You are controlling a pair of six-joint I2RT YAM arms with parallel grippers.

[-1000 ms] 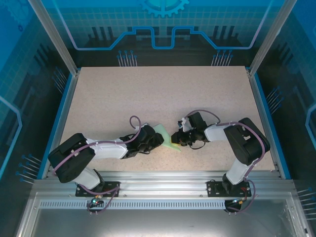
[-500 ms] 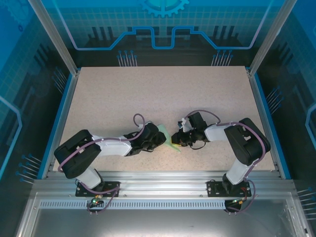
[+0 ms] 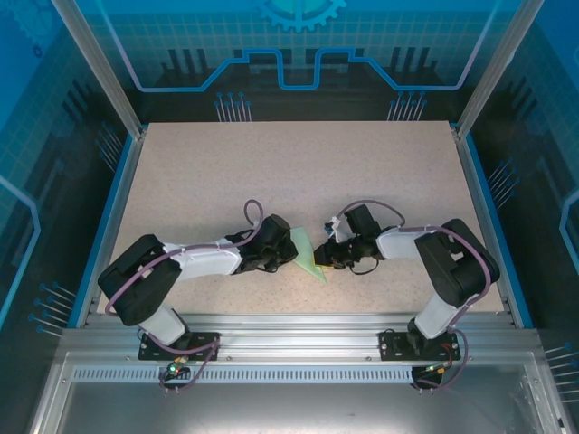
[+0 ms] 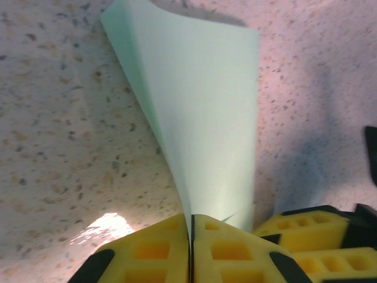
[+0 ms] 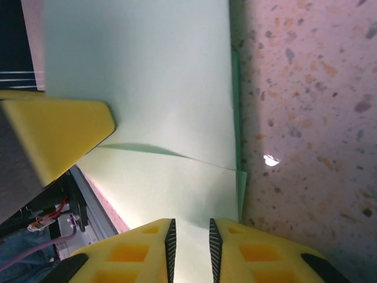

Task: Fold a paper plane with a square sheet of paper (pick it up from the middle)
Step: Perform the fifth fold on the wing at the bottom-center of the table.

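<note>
The square sheet of paper (image 3: pixel 305 247), pale mint green and folded with creases, stands between my two grippers near the table's front middle, its point towards the near edge. My left gripper (image 3: pixel 289 253) is shut on one edge of it; in the left wrist view the jaws (image 4: pixel 191 219) meet with the paper (image 4: pixel 200 118) curving up from them. My right gripper (image 3: pixel 319 258) is at the sheet's other side. In the right wrist view its jaws (image 5: pixel 190 223) stand slightly apart with the paper (image 5: pixel 153 88) lying in the gap. A left finger (image 5: pixel 59 135) shows there too.
The speckled beige table (image 3: pixel 298 163) stretches far behind the arms. Blue side rails (image 3: pixel 113 217) bound it left and right, and an aluminium frame (image 3: pixel 298 321) runs along the near edge. The right gripper's yellow fingers (image 4: pixel 312 236) sit close beside the left gripper.
My left gripper has moved a little forward and closed on the paper's edge. The right gripper's jaws have parted slightly. The paper now stands more upright between them.
</note>
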